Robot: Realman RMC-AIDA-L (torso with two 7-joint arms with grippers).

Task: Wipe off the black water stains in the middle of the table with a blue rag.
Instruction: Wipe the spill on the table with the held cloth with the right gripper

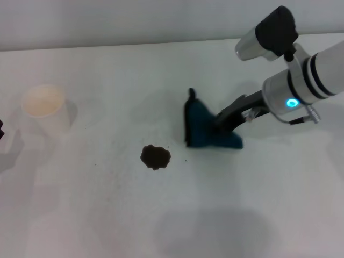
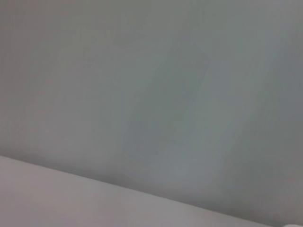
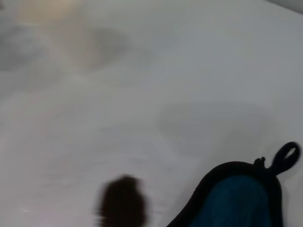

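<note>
The black water stain point(image 1: 155, 156) is a small dark blotch with a few specks near the middle of the white table point(image 1: 107, 215). The blue rag point(image 1: 201, 129) hangs crumpled to the right of the stain, its lower edge at the table, its black loop at the top. My right gripper point(image 1: 221, 124) reaches in from the right and is shut on the rag. The right wrist view shows the rag point(image 3: 236, 198), its loop and the blurred stain point(image 3: 122, 203). My left gripper is out of view; only a dark part shows at the left edge.
A white paper cup point(image 1: 45, 107) stands at the far left of the table. The table's back edge meets a pale wall point(image 1: 161, 21). The left wrist view shows the grey wall and a strip of the pale table below it.
</note>
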